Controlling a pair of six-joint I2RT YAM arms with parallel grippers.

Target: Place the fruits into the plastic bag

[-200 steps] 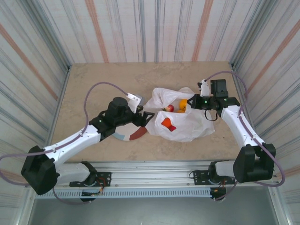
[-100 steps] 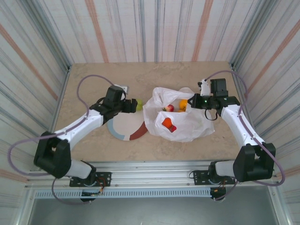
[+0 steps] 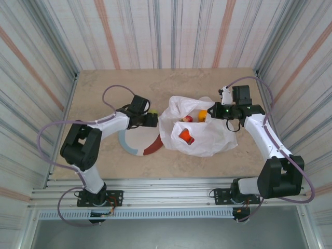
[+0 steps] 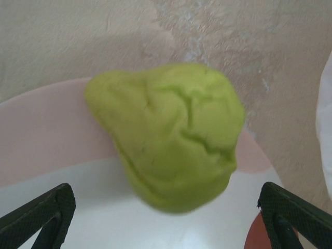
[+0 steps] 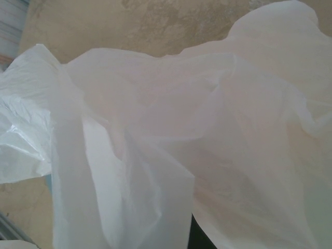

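A lumpy green fruit (image 4: 166, 129) lies on the far part of the round plate (image 4: 46, 140). My left gripper (image 4: 166, 223) is open, its black fingertips (image 4: 46, 215) wide apart on either side just short of the fruit, not touching it. From above, the left gripper (image 3: 148, 119) sits beside the green fruit (image 3: 153, 111), left of the plastic bag (image 3: 207, 142). Inside the bag lie an orange-red fruit (image 3: 185, 136), a red one (image 3: 189, 119) and an orange one (image 3: 202, 114). My right gripper (image 3: 209, 113) is shut on the bag's upper edge. White film of the bag (image 5: 155, 129) covers the right gripper (image 5: 198, 236).
The plate (image 3: 136, 148), with its blue and maroon sections, lies left of the bag near the table's middle. The left arm folds back over the plate's left side. Striped walls close in the table on three sides.
My left gripper has swung away from the bag's left side to the plate's far edge, down to the green fruit, and its jaws have opened wider. The right gripper has kept holding the bag.
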